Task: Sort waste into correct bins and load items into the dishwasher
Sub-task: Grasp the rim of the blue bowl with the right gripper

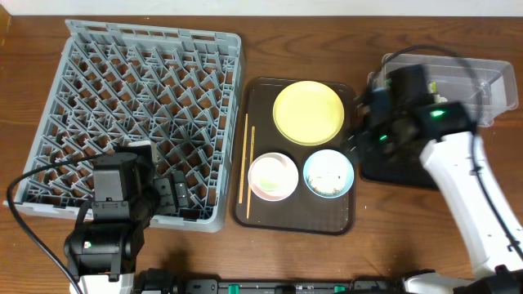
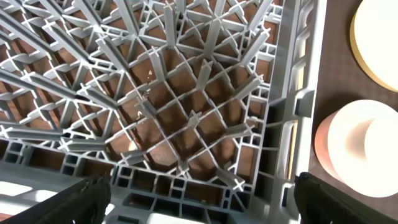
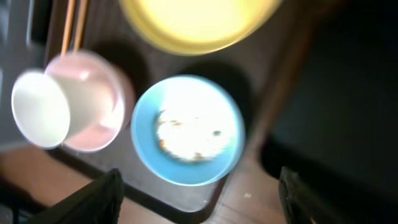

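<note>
We saw the left end effector [image 2: 200, 200] open and empty over the grey dish rack [image 1: 139, 106], at its corner beside the brown serving tray [image 1: 343, 222]. The right end effector [image 3: 198, 202] also stood open, gripping nothing, near that tray's right edge. The light blue bowl [image 3: 144, 163] held whitish crumbs [image 3: 186, 134]. It sat on the serving tray with the white bowl [image 1: 273, 176], yellow plate [image 1: 308, 112] and chopsticks [image 1: 245, 167]. The clear tub [image 1: 482, 77] and black tray [image 1: 400, 175] lay to the right on the counter [image 1: 29, 49].
</note>
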Tool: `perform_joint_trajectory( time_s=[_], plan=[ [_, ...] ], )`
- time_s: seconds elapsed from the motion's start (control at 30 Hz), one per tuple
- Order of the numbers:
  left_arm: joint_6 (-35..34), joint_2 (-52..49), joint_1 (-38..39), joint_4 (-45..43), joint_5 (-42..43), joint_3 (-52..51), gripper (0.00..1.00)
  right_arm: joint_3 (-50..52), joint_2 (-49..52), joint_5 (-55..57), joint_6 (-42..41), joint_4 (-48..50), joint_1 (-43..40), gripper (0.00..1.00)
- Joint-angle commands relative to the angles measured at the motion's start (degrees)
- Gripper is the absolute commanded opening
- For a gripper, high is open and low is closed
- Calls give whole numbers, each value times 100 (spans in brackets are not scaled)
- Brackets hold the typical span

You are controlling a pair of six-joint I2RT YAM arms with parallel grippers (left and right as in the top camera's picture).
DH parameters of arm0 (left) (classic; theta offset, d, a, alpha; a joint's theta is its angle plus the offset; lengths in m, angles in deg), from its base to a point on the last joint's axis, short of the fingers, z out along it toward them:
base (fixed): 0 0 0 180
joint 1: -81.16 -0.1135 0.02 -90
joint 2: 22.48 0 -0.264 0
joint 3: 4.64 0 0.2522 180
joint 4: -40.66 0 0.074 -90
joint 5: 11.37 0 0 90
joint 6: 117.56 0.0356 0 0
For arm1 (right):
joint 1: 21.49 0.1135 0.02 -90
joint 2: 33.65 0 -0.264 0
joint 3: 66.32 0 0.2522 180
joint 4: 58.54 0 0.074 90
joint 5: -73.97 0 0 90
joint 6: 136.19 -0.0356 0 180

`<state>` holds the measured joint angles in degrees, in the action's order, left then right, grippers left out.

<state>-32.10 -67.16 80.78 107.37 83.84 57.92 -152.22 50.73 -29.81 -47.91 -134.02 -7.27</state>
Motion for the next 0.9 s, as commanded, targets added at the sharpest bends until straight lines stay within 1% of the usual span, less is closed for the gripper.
perform_joint_trajectory(
  time_s=[0.0, 0.13, 0.3, 0.4, 0.47, 0.53, 0.6, 0.67, 0.87],
  plan=[
    [-46, 9, -31, 17, 13, 116, 94, 479, 55, -107, 140, 208, 586, 74],
    [-46, 9, -31, 15, 13, 116, 94, 1150, 63, 173, 138, 916, 1255, 58],
    [-46, 9, -31, 17, 13, 116, 94, 1880, 66, 439, -26, 1801, 1781, 55],
    [-46, 9, -31, 17, 13, 116, 94, 2234, 68, 455, -105, 2319, 1910, 50],
    [-46, 9, -31, 17, 13, 116, 94, 2446, 72, 457, -125, 2612, 1965, 48],
    [-46, 9, -31, 17, 13, 116, 95, 2647, 72, 452, -149, 2881, 2009, 44],
    [-46, 9, -31, 17, 13, 116, 94, 2857, 72, 455, -149, 3165, 2050, 33],
    [-46, 9, -31, 17, 13, 116, 94, 3005, 72, 455, -149, 3405, 2072, 29],
    [-46, 9, -31, 15, 13, 116, 94, 3187, 74, 459, -210, 3672, 2074, 26]
  ],
)
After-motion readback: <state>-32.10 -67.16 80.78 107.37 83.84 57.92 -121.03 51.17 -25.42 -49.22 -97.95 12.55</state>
